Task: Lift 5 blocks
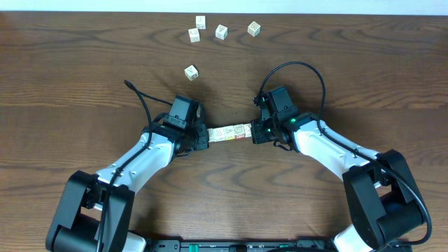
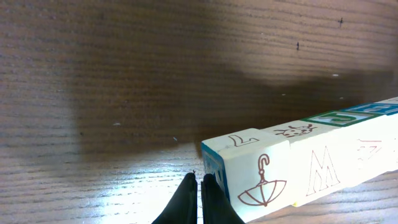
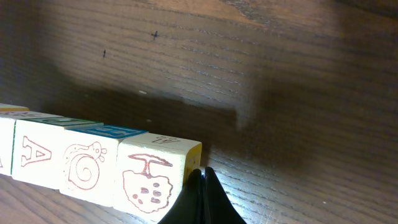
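The left fingers (image 2: 185, 205) are pinched closed on nothing, their tips butted against the near end of the row of blocks (image 1: 229, 131), seemingly to act as a blunt pusher. The row lies end to end mid-tabletop (image 1: 70, 91) between the two arms; whether it has left the wood I cannot tell. The right fingers (image 3: 211, 205), also closed and empty, press the opposite end, probably so squeezing holds all the cubes as one bar, while four loose blocks (image 1: 221, 31) sit well apart near the far edge and a fifth about midway between it and the row.

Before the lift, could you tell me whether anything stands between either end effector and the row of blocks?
Nothing visible does: the left end effector and right end effector, both shut, sit directly against opposite ends of the row of blocks.
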Robot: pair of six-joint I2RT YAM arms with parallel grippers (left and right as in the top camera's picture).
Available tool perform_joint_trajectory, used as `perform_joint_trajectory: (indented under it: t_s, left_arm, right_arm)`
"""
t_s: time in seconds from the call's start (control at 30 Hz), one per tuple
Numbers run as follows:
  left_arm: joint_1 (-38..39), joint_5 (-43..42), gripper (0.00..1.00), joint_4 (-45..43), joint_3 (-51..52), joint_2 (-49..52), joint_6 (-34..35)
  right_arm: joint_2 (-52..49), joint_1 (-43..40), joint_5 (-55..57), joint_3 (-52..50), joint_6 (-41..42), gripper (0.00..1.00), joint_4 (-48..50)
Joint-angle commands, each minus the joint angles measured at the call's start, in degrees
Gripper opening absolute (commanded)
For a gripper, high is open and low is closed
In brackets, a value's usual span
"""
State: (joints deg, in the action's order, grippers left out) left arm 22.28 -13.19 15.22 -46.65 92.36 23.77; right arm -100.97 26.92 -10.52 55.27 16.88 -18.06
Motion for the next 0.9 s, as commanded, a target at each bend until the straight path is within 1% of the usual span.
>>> perform_joint_trajectory:
  t_s: [0.0, 0.33, 0.6, 0.87]
  left_arm:
    - [2.6, -10.4, 0.07, -2.0, -3.5, -1.6, -0.6]
    - [2.6, -10.8, 0.07, -2.1, -3.6, -1.6, -0.6]
    - [2.5, -13.3, 0.07, -2.6, -3.9, -1.6, -0.5]
    - [2.5, -13.4, 0.07, -2.7, -4.0, -1.6, -0.5]
  right_arm:
    - [1.4, 4.4, -15.0, 0.2, -0.7, 0.01, 1.4]
    - [4.3, 4.4, -13.9, 0.2, -0.7, 0.01, 1.3]
    - [4.3, 4.4, -13.7, 0.2, -0.7, 0.01, 0.7]
    - [4.3, 4.4, -13.7, 0.2, -0.7, 0.01, 0.7]
